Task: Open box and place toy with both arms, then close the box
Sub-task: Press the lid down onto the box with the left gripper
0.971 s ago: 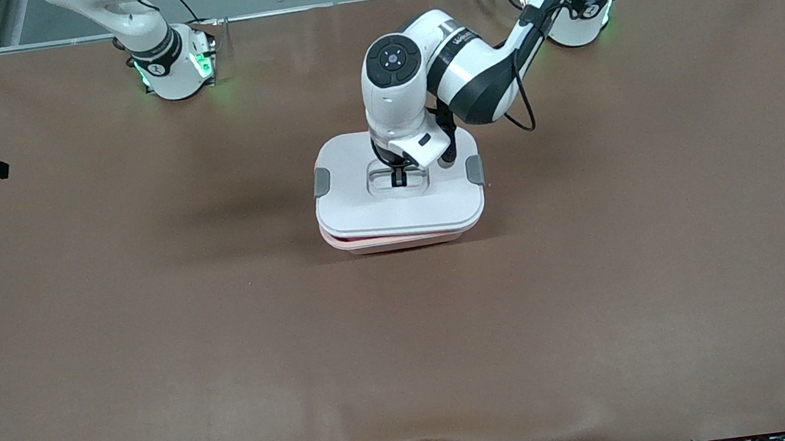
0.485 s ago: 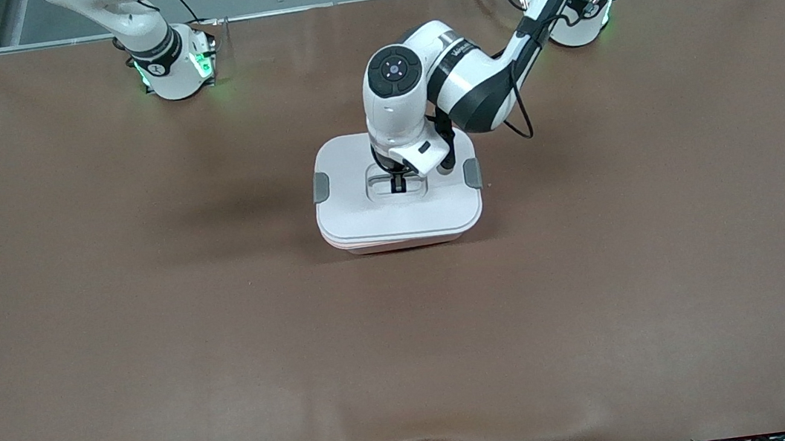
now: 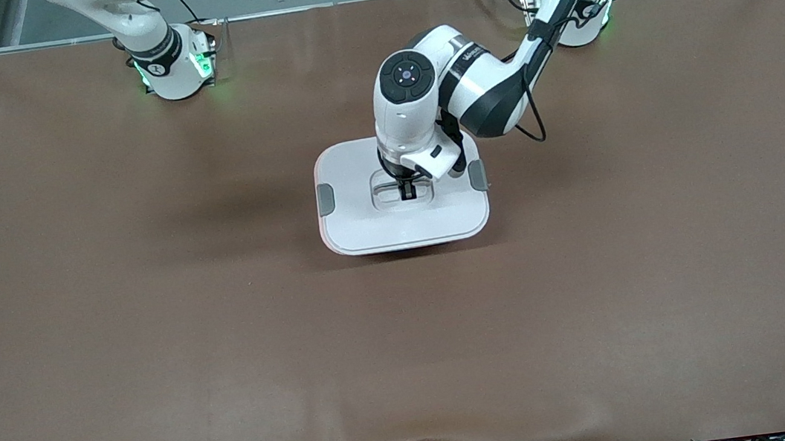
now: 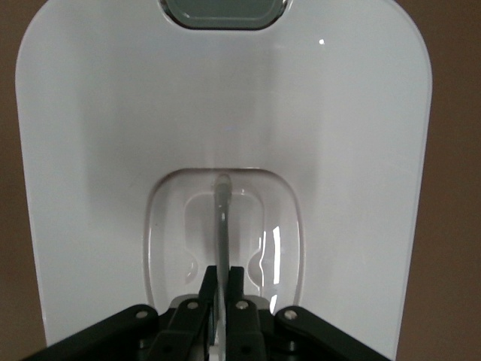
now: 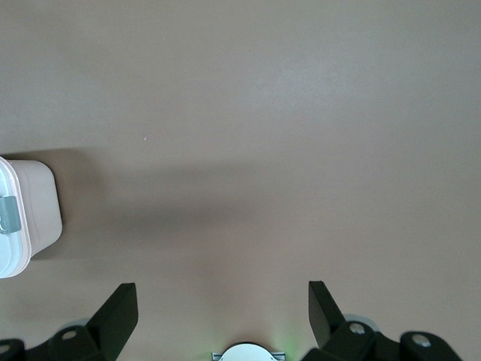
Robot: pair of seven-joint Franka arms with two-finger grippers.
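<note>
White lid: you see it (image 3: 405,228) seated flat on the box, covering it from above; one grey clip (image 3: 325,199) sits at 9 o'clock of the lid in the front view, the other grey clip (image 3: 477,175) at 3 o'clock.
Box: your pink tub (image 5: 37,207) stands at mid-table, between the two bases; only a thin pink edge shows under the lid in the front view, while the right wrist view shows its pale pink wall.
Handle: a thin upright bar (image 4: 222,218) in the recessed centre well (image 4: 279,248) of the lid.
Left gripper: you have it (image 3: 407,190) down in that well, its fingers (image 4: 204,289) pressed together on the handle bar.
Left arm: it reaches in from its base at 1 o'clock of the box, wrist bent straight down over the lid.
Right gripper: you find it (image 5: 223,301) spread wide, holding nothing, over bare brown table (image 3: 152,340) toward the right arm's end; it shows at the front view's 9 o'clock edge.
Right arm: waiting.
Toy: you cannot see it in any view.
</note>
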